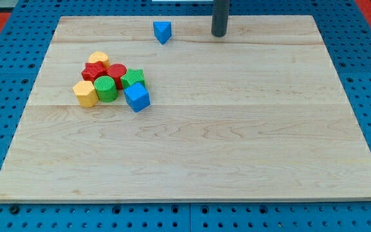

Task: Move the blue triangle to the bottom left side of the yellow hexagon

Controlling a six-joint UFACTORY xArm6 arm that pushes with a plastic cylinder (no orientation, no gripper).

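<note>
Blue triangle lies left of my tip, both at the far edge of the tabletop (250,148).
Left to right: yellow hexagon (85,93) at the cluster's near left; blue triangle (163,31) far off; my tip (219,35) right of it, apart. I carry no jaws.

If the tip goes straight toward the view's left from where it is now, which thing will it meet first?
Most likely the blue triangle: it lies to the view's left of my tip, at nearly the same height in the view, with bare board between them. Depth is hard to judge, so it might only graze it.
</note>
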